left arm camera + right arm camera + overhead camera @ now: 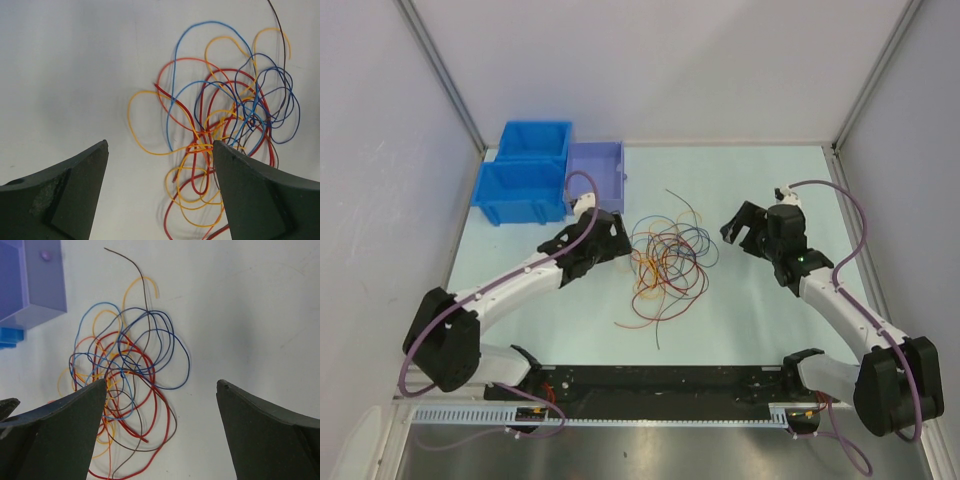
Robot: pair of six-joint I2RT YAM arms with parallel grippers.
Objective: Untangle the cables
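While both arms reach inward from the near edge, the pale table (750, 330) carries every item listed below.

1. Left arm (510, 285): it extends diagonally toward the table centre. Right arm (840, 300): it extends inward from the opposite side.
2. Two blue bins (520, 190) stand at the far left, one behind the other. A purple bin (595, 165) stands just beside them on the right and is also visible in the right wrist view (35, 280).
3. The cables (665, 260) lie in one loose tangled heap at the table centre, between the two grippers and near the purple bin. Red, orange, yellow, blue and dark strands loop over one another (225, 125) (125, 365).
4. Left gripper (620, 240): it is positioned at the left edge of the heap. Its jaws are spread wide (160, 145) and nothing is clamped between them. Its wrist view shows strands passing behind one finger; contact cannot be determined.
5. Right gripper (740, 238): it is positioned just right of the heap, apart from it. Its jaws are spread wide (161, 384) and hold nothing.
6. A dark brown strand (142, 290) runs out of the heap toward the far side. A red strand (635, 322) trails toward the near edge.
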